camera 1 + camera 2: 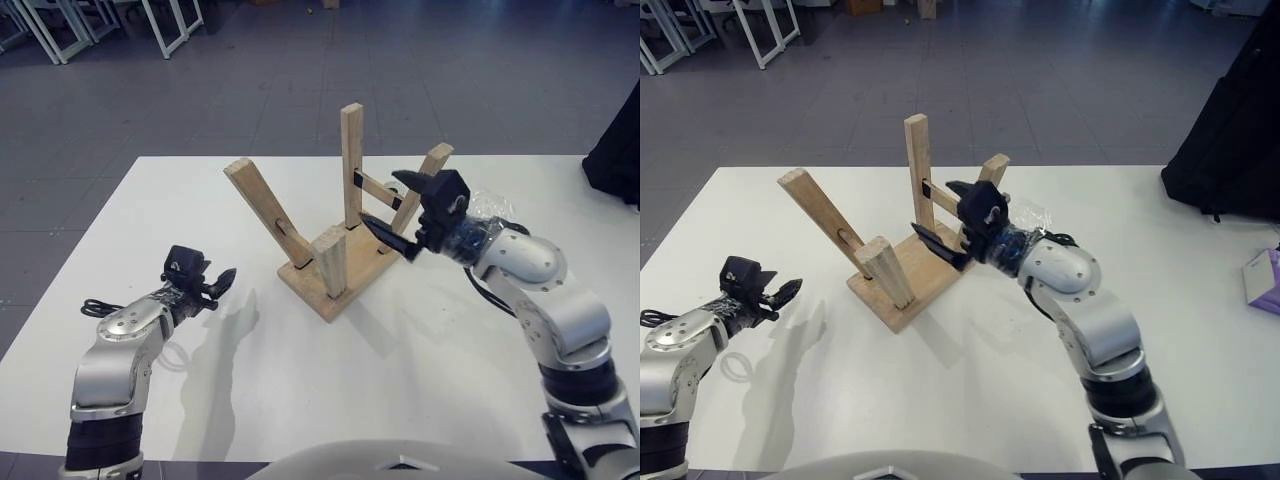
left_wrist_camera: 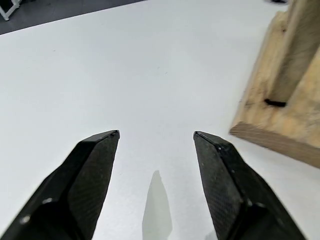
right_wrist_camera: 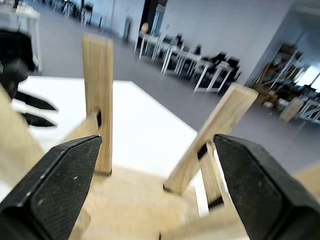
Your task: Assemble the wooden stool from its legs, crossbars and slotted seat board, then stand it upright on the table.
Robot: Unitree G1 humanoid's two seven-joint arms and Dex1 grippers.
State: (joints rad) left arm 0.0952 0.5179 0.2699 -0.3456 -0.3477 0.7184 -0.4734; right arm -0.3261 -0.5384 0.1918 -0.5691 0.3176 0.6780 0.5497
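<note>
- Left gripper [image 2: 156,134] hovering low over white table [image 1: 430,350], nearest, on left side; jaws standing moderately apart, holding nothing
- Stool [image 1: 332,262] sitting upside down at table centre: slotted seat board [image 1: 302,286] lying flat on tabletop, four legs [image 1: 258,205] pointing up and splaying outward
- Right gripper [image 1: 385,200] hanging at stool's far right side, jaws spread wide, fingers side by side at about same height near crossbar [image 1: 378,190] that is joining two far legs; cannot tell whether fingers are touching wood
</note>
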